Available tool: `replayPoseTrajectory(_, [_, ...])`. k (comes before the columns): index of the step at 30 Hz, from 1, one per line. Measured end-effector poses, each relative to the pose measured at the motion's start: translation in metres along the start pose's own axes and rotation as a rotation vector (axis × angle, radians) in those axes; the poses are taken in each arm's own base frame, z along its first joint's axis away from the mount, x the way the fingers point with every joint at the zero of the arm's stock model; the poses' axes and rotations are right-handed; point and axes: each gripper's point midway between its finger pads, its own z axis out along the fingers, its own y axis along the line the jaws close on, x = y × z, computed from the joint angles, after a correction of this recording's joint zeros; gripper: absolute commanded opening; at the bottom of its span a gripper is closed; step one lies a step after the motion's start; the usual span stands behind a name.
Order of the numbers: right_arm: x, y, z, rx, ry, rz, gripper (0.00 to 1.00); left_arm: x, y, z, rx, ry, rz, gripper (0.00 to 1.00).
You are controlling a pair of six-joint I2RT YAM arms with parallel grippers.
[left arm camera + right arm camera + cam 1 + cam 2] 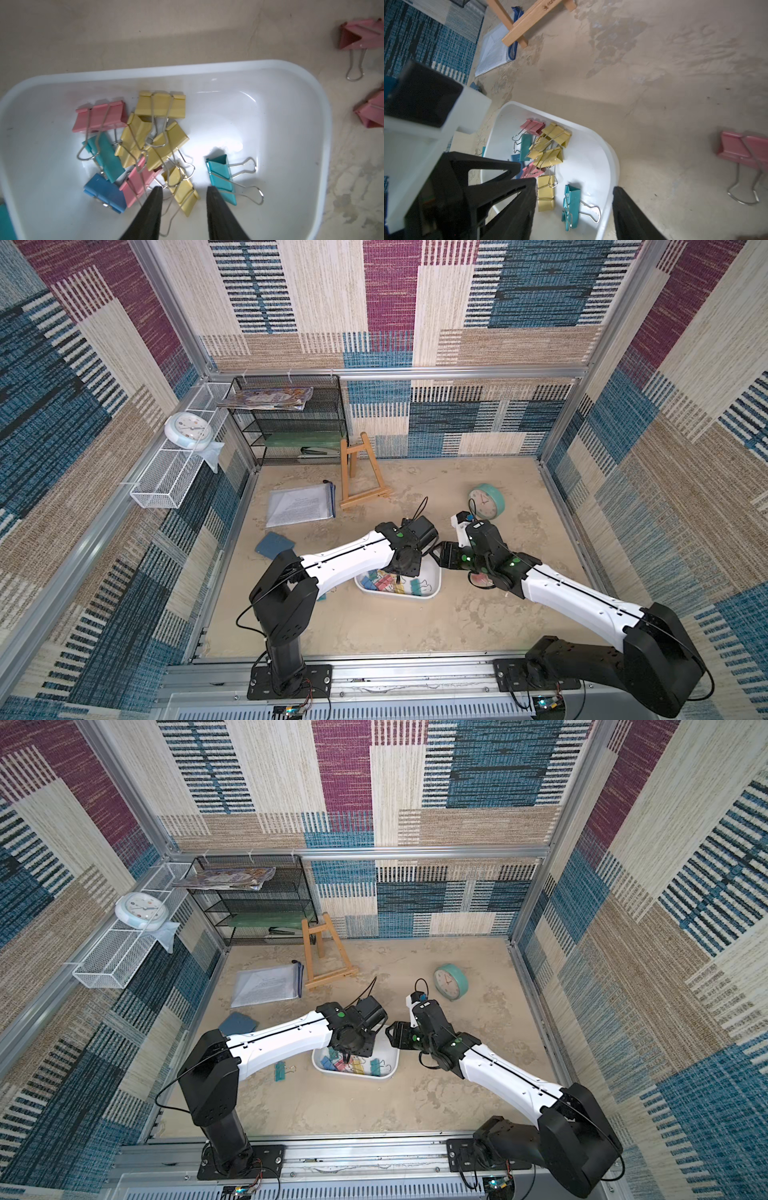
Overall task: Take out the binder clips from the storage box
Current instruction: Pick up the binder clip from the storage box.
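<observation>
Left gripper (pixel 184 189): fingers were seen apart, nothing clamped, hung low inside the storage box (pixel 207 64). Directly under the gap a yellow clip (pixel 188 200) was noted on the box floor. Its body lay slantwise to the line between the two fingertips, and its wire handles trailed out past one finger. Just beside the other finger a teal clip (pixel 221 178) was recorded, lying alone and apart from the rest, with its handles pointed away from the gripper. The main heap of binder clips (pixel 141 135) was tangled deeper in the box, beyond the yellow one. Right gripper (pixel 575 185): jaws were also seen apart and empty, poised over the box rim on the right arm's side and looking down on the same two clips. In both top views the left gripper was found over the box interior, so it was judged the nearer, and the yellow clip its likely pick. A wrist turn was judged needed to square the fingers to that clip. Outside the box, pink clips (pixel 741 149) were seen on the right arm's side and a teal one (pixel 280 1069) on the left arm's side.
</observation>
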Motion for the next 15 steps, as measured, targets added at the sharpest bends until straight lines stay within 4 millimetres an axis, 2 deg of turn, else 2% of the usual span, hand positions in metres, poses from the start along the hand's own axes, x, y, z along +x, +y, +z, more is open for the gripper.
replayPoseTrajectory(4, [0.0,-0.002,-0.004,0.003,-0.012,0.015,0.63,0.003,-0.004,0.007,0.008,0.028,0.05,0.35])
replayPoseTrajectory(9, [-0.001,-0.005,-0.005,0.011,-0.021,0.027,0.63,0.008,0.001,0.01,-0.015,0.047,0.091,0.35])
replayPoseTrajectory(15, [0.004,-0.004,0.0,-0.002,0.006,0.031,0.63,0.004,0.007,0.015,-0.064,0.043,0.144,0.35])
